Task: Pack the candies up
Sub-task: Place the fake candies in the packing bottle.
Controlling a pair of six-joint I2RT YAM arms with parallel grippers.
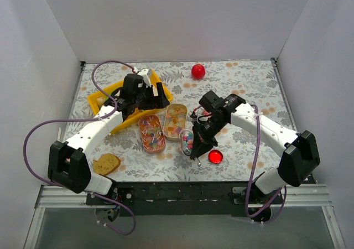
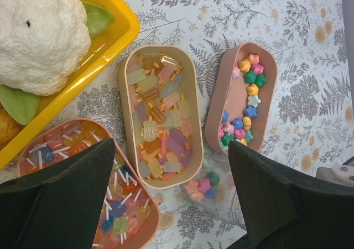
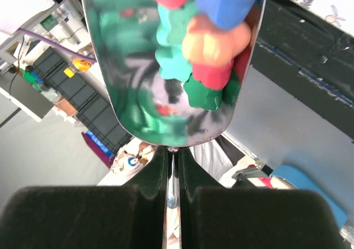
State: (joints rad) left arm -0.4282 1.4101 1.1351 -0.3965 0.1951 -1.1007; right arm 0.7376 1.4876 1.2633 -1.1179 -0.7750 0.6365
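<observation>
Three oval tins hold the candies: lollipop sweets [image 2: 83,177], pastel popsicle sweets [image 2: 160,116] and star-shaped sweets [image 2: 246,102]. In the top view they lie mid-table [image 1: 152,133], [image 1: 176,122], [image 1: 187,140]. My left gripper [image 2: 171,205] is open and empty, hovering above the tins, and shows by the yellow tray in the top view [image 1: 138,94]. My right gripper [image 3: 173,160] is shut on the thin handle of a shiny metal scoop [image 3: 160,99] that holds several star sweets [image 3: 213,44]. The scoop [image 2: 207,185] is held up over the near end of the star tin. The right gripper also shows in the top view [image 1: 198,149].
A yellow tray [image 1: 99,100] with a toy cauliflower [image 2: 38,33] stands left of the tins. A red ball [image 1: 198,71] lies at the back. A red lid [image 1: 215,156] lies near the front edge, and a brown biscuit-like piece [image 1: 106,163] lies at the front left.
</observation>
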